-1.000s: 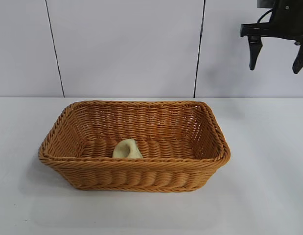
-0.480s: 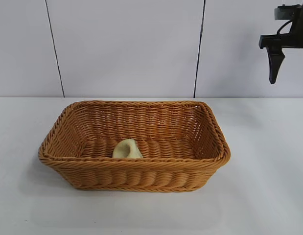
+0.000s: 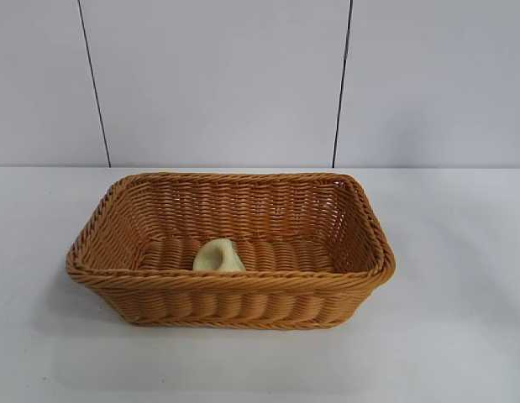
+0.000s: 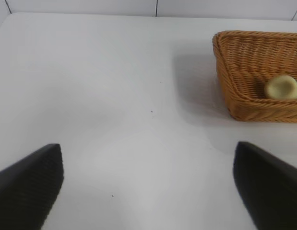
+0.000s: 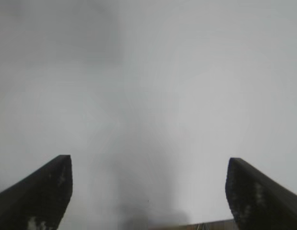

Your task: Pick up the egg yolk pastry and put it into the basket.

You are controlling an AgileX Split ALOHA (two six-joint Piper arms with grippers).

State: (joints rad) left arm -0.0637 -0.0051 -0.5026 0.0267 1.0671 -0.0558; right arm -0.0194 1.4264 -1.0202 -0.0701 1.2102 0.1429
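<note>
The exterior camera is looking from the front and somewhat above, facing a pale panelled wall [image 3: 217,80] across the counter [image 3: 461,252], with the basket [image 3: 230,294] filling mid-frame. The left wrist camera is sitting low over the counter [image 4: 114,96], looking forward between the left end effector [image 4: 148,187] fingers; it is sharing the basket [image 4: 244,103] and egg yolk pastry [image 4: 281,88] with the exterior view [image 3: 218,255]. The right wrist camera is pointing straight down at bare counter [image 5: 162,86], close above it, between the right end effector [image 5: 148,191] fingers.

Light is soft and even, pretty bright overall, no glare. The basket [image 3: 230,252] drops a faint shadow on the table [image 3: 461,252] along its left and near sides. Right wrist view is hazy gray with mushy, smeared shadows. Left wrist view's near fingertips [image 4: 28,187] look soft.
</note>
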